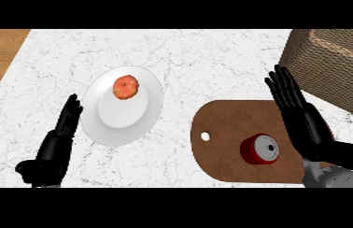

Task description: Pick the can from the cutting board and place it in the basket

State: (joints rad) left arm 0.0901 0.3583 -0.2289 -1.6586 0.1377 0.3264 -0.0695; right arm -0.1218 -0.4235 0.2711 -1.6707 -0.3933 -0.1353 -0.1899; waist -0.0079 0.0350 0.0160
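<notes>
The red can (260,149) stands near the cutting board's (228,129) near edge. The right hand (303,119) hovers beside it, fingers straight and empty. It should curl round the can's sides before lifting toward the basket (324,59).

White marble counter (207,49) (grey-veined), wooden strip (10,45) at left.

Left hand (59,138): open, fingers straight and pointing up, at the view's lower left.
Right hand (303,122): open, fingers straight, edge-on, at the right.
Right forearm (328,175): grey, at the lower right corner.
</notes>
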